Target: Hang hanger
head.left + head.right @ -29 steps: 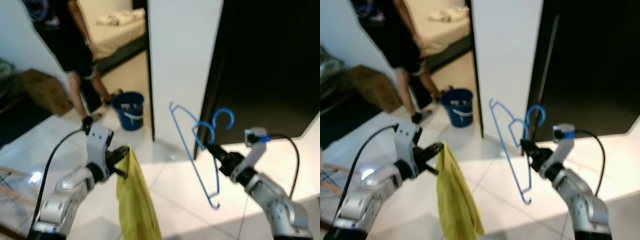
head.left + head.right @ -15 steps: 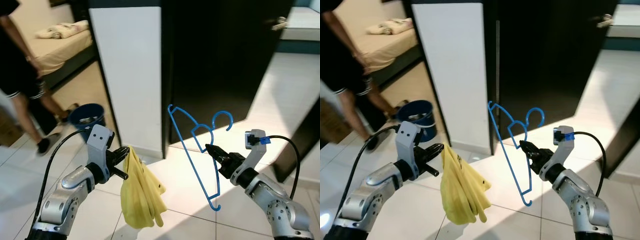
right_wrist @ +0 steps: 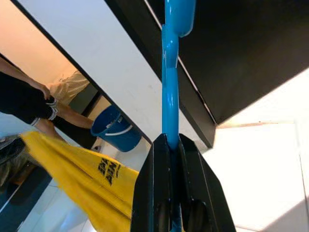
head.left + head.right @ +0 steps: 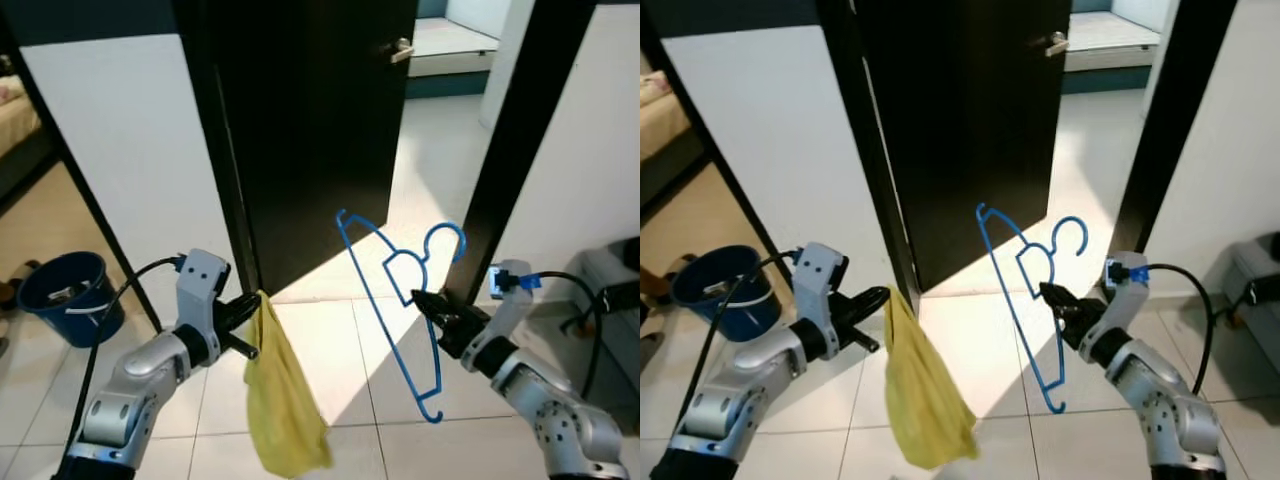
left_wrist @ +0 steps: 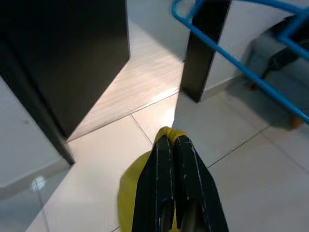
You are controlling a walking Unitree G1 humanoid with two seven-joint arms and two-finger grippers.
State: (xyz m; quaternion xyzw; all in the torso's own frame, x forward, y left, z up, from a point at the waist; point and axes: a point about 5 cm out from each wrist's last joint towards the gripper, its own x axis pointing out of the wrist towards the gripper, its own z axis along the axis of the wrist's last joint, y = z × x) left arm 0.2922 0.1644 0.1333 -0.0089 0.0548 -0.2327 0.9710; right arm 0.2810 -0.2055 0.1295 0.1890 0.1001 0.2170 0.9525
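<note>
Left eye view, hanger: a blue wire hanger [image 4: 392,300] hangs in the air at the centre right of the frame, its hook [image 4: 447,240] curling up just above the right gripper and its long triangle running from upper centre down to lower centre right.
Right gripper: the right gripper [image 4: 425,301] sits at the right of centre, fingers clenched on the hanger's neck just under the hook; most of the hanger lies to the picture-left of and below the fingertips.
Right wrist view: the two black fingers [image 3: 155,183] press together around the blue rod [image 3: 170,106], which rises straight out from between them toward the top of the frame.
Left gripper: the left gripper [image 4: 248,318] is at the lower left of centre, fingers closed on the top edge of a yellow cloth [image 4: 280,410] that droops to the bottom of the frame.
Left wrist view: the fingers [image 5: 164,183] meet at the bottom centre with the yellow cloth [image 5: 133,193] bunched beneath them; a length of the blue hanger [image 5: 251,72] crosses the upper right corner.
Gap between the two: hanger and cloth are apart, cloth to the left, hanger to the right.
Surroundings: a dark open door [image 4: 310,130] stands at upper centre, a blue bucket [image 4: 65,295] at the left edge, white floor tiles [image 4: 350,420] below.
Person: in the right wrist view, a person's arm and legs [image 3: 34,104] show at the left, beside the bucket [image 3: 116,128].
</note>
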